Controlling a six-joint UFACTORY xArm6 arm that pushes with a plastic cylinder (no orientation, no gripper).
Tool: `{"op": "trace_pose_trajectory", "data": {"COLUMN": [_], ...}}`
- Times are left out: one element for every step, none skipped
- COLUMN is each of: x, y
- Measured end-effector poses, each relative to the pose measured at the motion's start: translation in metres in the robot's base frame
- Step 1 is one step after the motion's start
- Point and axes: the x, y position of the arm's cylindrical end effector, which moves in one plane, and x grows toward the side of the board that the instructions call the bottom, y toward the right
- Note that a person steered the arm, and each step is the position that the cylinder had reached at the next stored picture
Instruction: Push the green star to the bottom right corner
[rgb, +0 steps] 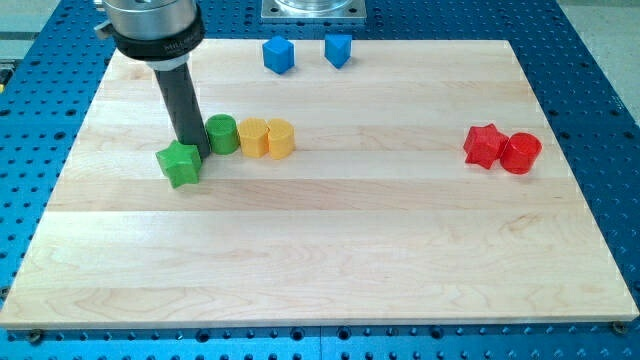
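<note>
A green star (180, 163) lies at the left of a wooden surface (330, 260). My tip (196, 152), a plain rod end effector grasping nothing, touches the star's upper right edge, between it and a green cylinder (222, 134).

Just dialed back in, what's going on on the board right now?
My tip sits at the green star's upper right edge, between it and the green cylinder. The star is in the view's left half, far from the bottom right corner, so the push is not yet done. Two yellow blocks sit right of the cylinder, two blue blocks at the top, a red star and red cylinder at the right.
</note>
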Motion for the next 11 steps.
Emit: {"op": "trace_pose_trajectory", "data": {"x": [-0.022,0.028,0.064,0.050,0.089,0.095,0.104,0.108,0.129,0.130,0.139], "y": [-0.012,-0.012,0.026,-0.061,-0.061,0.016,0.057,0.026,0.044,0.086,0.059]}}
